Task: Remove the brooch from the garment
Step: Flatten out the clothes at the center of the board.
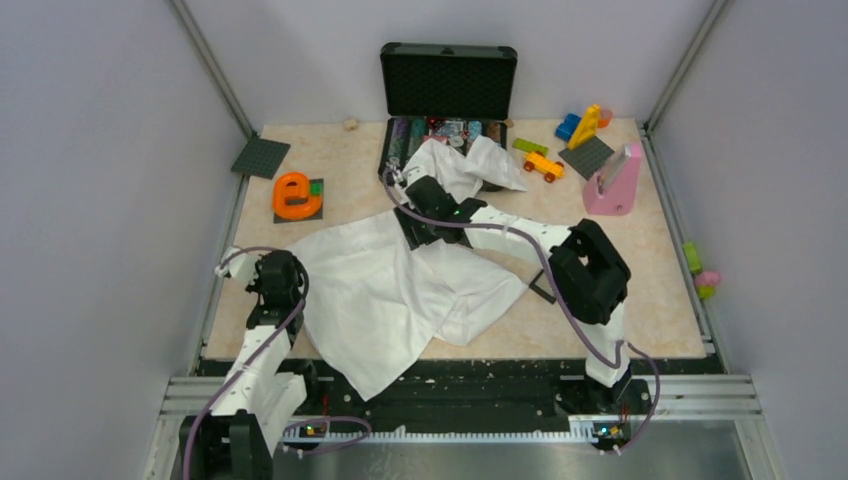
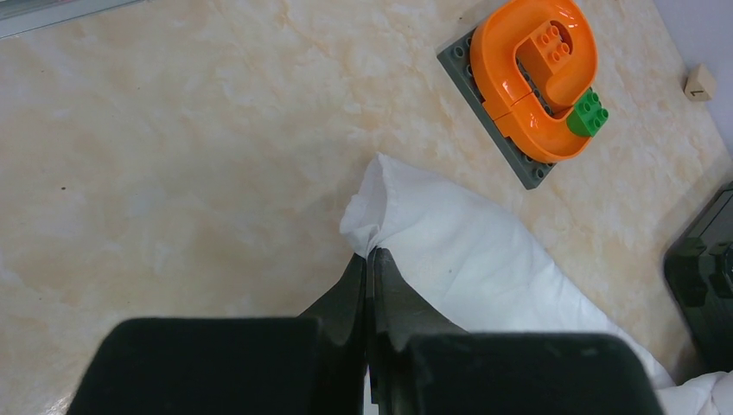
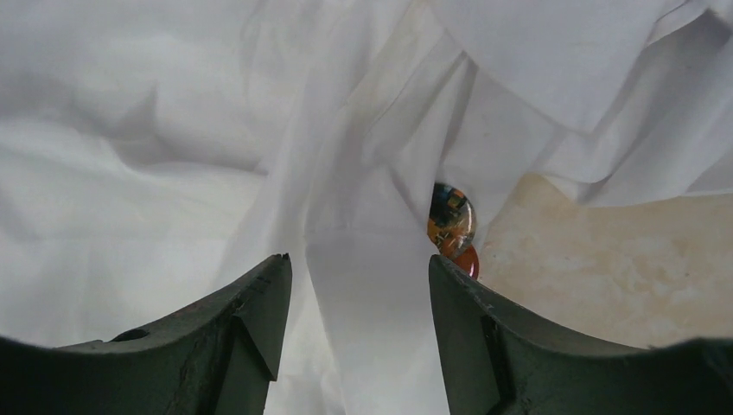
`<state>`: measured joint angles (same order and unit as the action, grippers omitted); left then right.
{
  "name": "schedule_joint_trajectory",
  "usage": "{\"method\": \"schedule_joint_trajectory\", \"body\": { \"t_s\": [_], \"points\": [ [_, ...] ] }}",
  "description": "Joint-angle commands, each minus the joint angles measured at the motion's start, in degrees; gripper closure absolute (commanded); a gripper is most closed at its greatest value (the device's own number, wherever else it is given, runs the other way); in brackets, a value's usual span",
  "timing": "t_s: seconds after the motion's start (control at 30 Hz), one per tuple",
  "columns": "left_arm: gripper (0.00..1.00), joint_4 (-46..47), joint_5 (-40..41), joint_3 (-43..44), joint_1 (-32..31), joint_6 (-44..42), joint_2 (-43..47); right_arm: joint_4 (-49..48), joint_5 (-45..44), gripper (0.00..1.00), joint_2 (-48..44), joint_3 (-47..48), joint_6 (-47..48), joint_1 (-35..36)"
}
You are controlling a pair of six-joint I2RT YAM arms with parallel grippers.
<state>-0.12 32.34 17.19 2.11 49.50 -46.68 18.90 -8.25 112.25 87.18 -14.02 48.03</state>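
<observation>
Two claws work on the white garment (image 1: 400, 290), which lies crumpled across the pale table (image 1: 640, 300). The left gripper (image 2: 368, 253) is closed tight on the garment's left corner, and in its wrist view the cloth bunches up right at the pinched tips. The right gripper (image 3: 359, 264) reaches over the far part of the garment, and its jaws stand well apart with nothing held. In the right wrist view a long fold of the garment runs down through the gap between them. The brooch (image 3: 451, 226) is not inside that gap. It sits just beyond the tip of the finger on the right side of that view (image 3: 484, 346), slightly outside that finger's line and very near it. Whether they touch cannot be told. It is a small rounded piece, orange and brown with a darker patch at its top, and a reddish bit shows below it beside the fingertip. It lies at the garment's edge, where the cloth gives way to bare table, and a fold covers its left side. From above the brooch cannot be seen, because the right gripper (image 1: 418, 222) and the garment's folds cover that spot. An open black case (image 1: 448, 80) stands at the garment's far end, and an orange curved block (image 1: 295, 195) rests off the garment's left side.
</observation>
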Motion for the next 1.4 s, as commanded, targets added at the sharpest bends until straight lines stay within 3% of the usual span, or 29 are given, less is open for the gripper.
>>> {"method": "schedule_joint_trajectory", "body": {
  "t_s": [0.0, 0.17, 0.2, 0.3, 0.33, 0.37, 0.5, 0.77, 1.0, 1.1, 1.13, 1.2, 1.23, 1.3, 1.33, 1.37],
  "points": [
    [1.00, 2.0, 0.0, 0.7, 0.3, 0.3, -0.4, -0.4, -6.0, 0.39, 2.7, 2.4, 2.4, 2.2],
    [1.00, 1.9, -0.1, 0.8, 0.3, 0.2, -0.2, -0.3, -7.7, 0.45, 3.3, 0.0, 2.1, 2.4],
    [1.00, 1.9, -0.1, 0.8, 0.3, 0.2, -0.2, -0.3, -8.0, 0.52, 3.2, -0.4, 2.2, 2.4],
    [1.00, 1.9, 0.1, 0.7, 0.3, 0.1, -0.1, 0.9, -11.6, 0.89, 1.7, -0.8, 1.8, 2.4],
    [1.00, 1.9, 0.2, 0.7, 0.3, 0.0, -0.2, 1.4, -14.4, 0.98, 0.7, -0.8, 1.6, 2.4],
    [1.00, 1.8, 0.3, 0.7, 0.3, 0.1, -0.1, 1.8, -16.7, 1.00, -0.5, -0.9, 1.5, 2.2],
    [1.00, 1.9, 0.5, 0.7, 0.3, 0.0, -0.3, 4.1, -18.1, 1.00, -6.7, -1.5, -0.6, -1.8],
    [1.00, 1.7, 0.8, 0.7, 0.3, 0.1, -0.5, -1.1, -4.8, 1.00, -22.2, -12.5, -8.7, -16.3],
    [1.00, 0.7, 1.8, 1.3, 0.3, 0.2, -0.7, -2.7, -3.6, 1.00, -29.9, -20.1, -12.5, -20.1],
    [1.00, 0.7, 1.3, 1.7, 0.3, -1.1, -0.8, -10.4, 12.6, 1.00, -32.6, -25.7, -10.2, -18.7],
    [0.97, 1.0, 0.1, 2.1, 0.3, -2.4, -0.9, -10.9, 14.1, 1.00, -32.2, -25.7, -9.9, -16.9],
    [0.81, 2.5, -5.3, 3.3, 0.3, -7.3, -1.2, -8.7, 12.4, 1.00, -30.6, -24.2, -7.6, -11.2],
    [0.60, 3.6, -7.8, 3.8, 0.2, -9.0, -1.5, -7.9, 11.7, 1.00, -29.6, -23.5, -6.4, -8.3],
    [0.27, 0.8, -9.0, 6.8, -0.5, -8.7, -3.2, -8.3, 12.4, 1.00, -28.1, -22.9, -5.3, -2.9],
    [0.15, -2.6, -8.7, 8.8, -1.1, -8.9, -4.1, -8.9, 13.5, 1.00, -27.5, -23.2, -5.3, -0.9],
    [0.13, -6.0, -8.2, 11.6, -1.5, -8.6, -4.8, -10.1, 15.3, 1.00, -27.2, -23.9, -5.9, 0.4]
  ]
}}
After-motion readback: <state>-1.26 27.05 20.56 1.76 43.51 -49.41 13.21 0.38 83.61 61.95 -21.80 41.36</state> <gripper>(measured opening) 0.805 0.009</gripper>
